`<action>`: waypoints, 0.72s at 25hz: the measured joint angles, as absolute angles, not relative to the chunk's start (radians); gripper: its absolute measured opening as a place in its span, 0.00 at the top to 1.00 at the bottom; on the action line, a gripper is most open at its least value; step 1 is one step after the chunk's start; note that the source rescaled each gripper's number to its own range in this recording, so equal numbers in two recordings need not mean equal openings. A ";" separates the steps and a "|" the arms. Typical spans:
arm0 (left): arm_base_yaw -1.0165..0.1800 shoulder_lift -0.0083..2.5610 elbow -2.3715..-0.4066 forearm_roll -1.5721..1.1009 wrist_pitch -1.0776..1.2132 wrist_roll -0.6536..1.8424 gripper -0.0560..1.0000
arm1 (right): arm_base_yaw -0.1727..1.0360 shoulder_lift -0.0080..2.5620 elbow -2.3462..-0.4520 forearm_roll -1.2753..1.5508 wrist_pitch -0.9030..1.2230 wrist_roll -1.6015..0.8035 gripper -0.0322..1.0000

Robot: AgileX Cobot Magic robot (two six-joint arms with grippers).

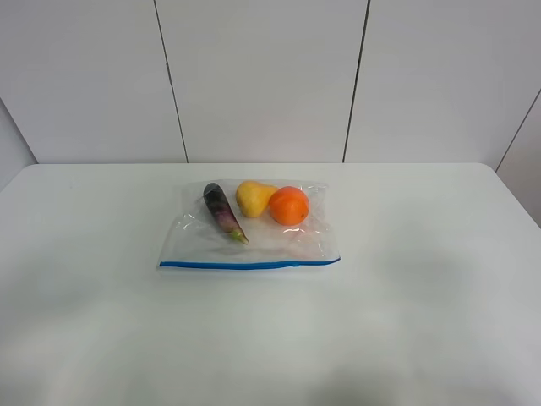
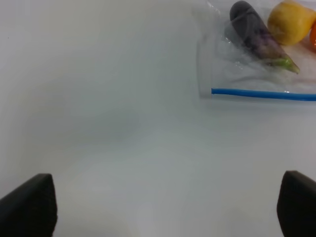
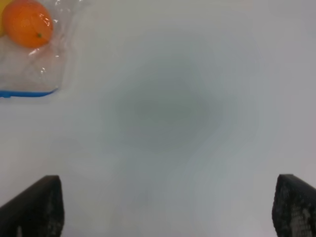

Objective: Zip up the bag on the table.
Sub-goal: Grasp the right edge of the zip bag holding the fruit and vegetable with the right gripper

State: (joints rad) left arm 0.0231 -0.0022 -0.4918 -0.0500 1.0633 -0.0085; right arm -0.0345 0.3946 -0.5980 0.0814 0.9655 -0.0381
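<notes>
The clear plastic bag (image 1: 254, 237) lies flat in the middle of the white table (image 1: 423, 296), its blue zipper strip (image 1: 249, 265) along the near edge. Inside are a dark purple eggplant (image 1: 223, 211), a yellow pear (image 1: 254, 197) and an orange (image 1: 289, 205). Neither arm shows in the exterior view. The left gripper (image 2: 165, 207) is open and empty, its fingertips (image 2: 29, 205) wide apart above bare table, well short of the bag's corner (image 2: 205, 91). The right gripper (image 3: 168, 207) is open and empty, away from the bag's other corner (image 3: 29, 79) and the orange (image 3: 27, 22).
White wall panels (image 1: 262, 76) stand behind the table's far edge. Nothing else lies on the table apart from the bag.
</notes>
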 joint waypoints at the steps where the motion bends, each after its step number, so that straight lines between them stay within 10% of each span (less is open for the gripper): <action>1: 0.023 -0.002 -0.492 -0.050 1.063 -0.009 0.00 | -0.035 0.457 -0.626 0.100 0.950 -0.038 0.08; 18: 0.023 -0.002 -0.492 -0.050 1.063 -0.009 0.00 | -0.035 1.493 -0.984 0.618 0.911 -0.236 0.09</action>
State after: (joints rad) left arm 0.0231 -0.0022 -0.4918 -0.0500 1.0633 -0.0085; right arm -0.0345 1.4930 -0.9842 0.6183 0.9108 -0.2361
